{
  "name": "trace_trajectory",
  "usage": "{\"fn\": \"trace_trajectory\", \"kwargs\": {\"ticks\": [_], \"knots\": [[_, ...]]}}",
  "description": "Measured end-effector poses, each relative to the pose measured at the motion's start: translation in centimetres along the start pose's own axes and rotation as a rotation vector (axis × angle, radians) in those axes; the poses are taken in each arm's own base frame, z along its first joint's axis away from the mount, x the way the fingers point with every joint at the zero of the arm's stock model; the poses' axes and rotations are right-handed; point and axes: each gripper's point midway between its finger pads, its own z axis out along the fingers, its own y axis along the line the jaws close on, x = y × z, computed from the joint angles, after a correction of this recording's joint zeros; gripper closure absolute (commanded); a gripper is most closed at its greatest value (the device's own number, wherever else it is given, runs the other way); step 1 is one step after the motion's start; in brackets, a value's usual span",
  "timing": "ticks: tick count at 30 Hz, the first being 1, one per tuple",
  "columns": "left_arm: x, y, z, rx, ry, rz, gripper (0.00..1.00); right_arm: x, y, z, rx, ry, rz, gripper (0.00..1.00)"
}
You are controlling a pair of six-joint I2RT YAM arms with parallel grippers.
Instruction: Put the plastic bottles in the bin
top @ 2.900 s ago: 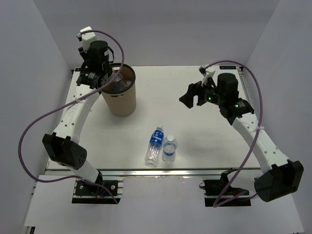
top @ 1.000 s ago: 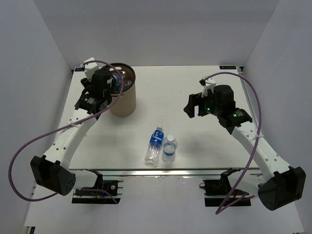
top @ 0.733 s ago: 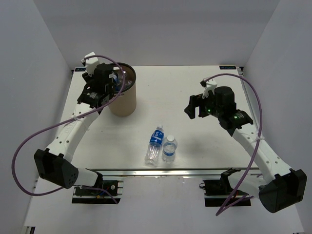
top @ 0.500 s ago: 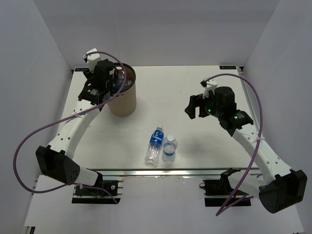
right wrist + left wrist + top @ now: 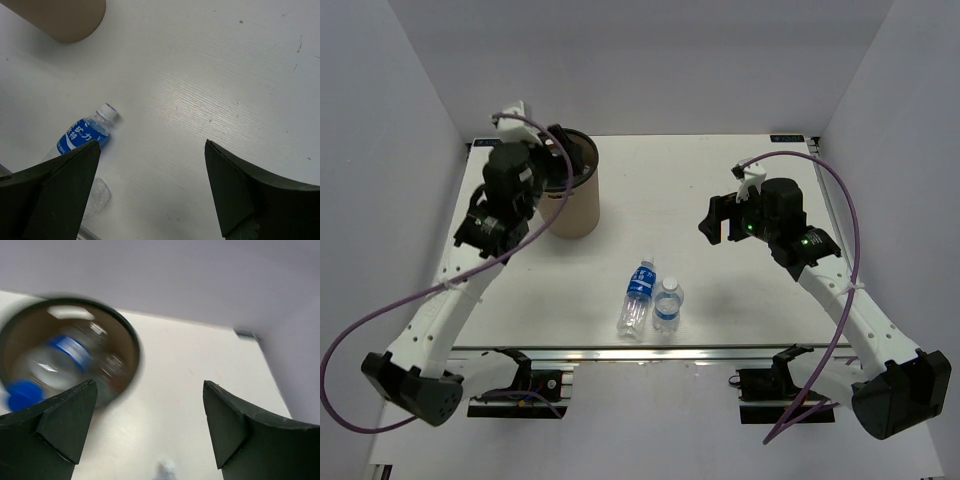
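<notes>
The bin (image 5: 572, 208) is a tall tan cylinder at the table's back left. In the blurred left wrist view its dark inside (image 5: 120, 385) holds clear plastic bottles with blue labels (image 5: 67, 346). My left gripper (image 5: 552, 158) hovers by the bin's left rim, open and empty (image 5: 147, 425). Two more bottles sit at the table's front centre: one lies on its side (image 5: 638, 293), one stands upright (image 5: 667, 304). My right gripper (image 5: 715, 216) hangs open and empty above the table, right of centre. Its wrist view shows the lying bottle (image 5: 82, 132) and the clear one (image 5: 97, 192) to the left of the gripper (image 5: 150, 185).
White walls close in the table on the left, back and right. The bin's base (image 5: 60, 17) shows at the top left of the right wrist view. A metal rail (image 5: 650, 352) runs along the table's near edge.
My left gripper has opened over the bin and the bottle it held is now inside. The left gripper has moved to the right. The right arm has moved down a little.
</notes>
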Motion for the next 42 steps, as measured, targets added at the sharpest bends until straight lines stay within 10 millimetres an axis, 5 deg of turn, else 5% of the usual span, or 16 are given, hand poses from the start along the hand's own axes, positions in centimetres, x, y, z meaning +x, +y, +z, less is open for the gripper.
{"fn": "trace_trajectory", "kwargs": {"ticks": [6, 18, 26, 32, 36, 42], "knots": [[11.0, -5.5, -3.4, 0.243, 0.224, -0.005, 0.02, 0.0, 0.0, 0.0, -0.001, 0.0, 0.0, 0.11], [28.7, -4.8, -4.1, 0.214, 0.66, 0.077, 0.02, 0.1, 0.0, 0.1, 0.0, 0.003, 0.001, 0.11], [37.4, -4.1, -4.9, 0.228, 0.911, 0.123, 0.02, 0.1, -0.1, 0.1, 0.003, 0.005, 0.001, 0.11], [40.9, -3.7, -5.6, 0.239, 1.024, 0.137, 0.05, 0.4, -0.3, 0.4, 0.012, 0.016, 0.004, 0.11], [40.8, -4.1, -5.1, 0.248, 1.018, 0.14, 0.44, 0.3, -0.6, 0.4, 0.025, 0.014, 0.005, 0.11], [39.2, -3.4, -3.6, 0.164, 0.963, 0.203, 0.57, 0.3, -0.8, 0.4, 0.032, 0.014, 0.005, 0.11]]}}
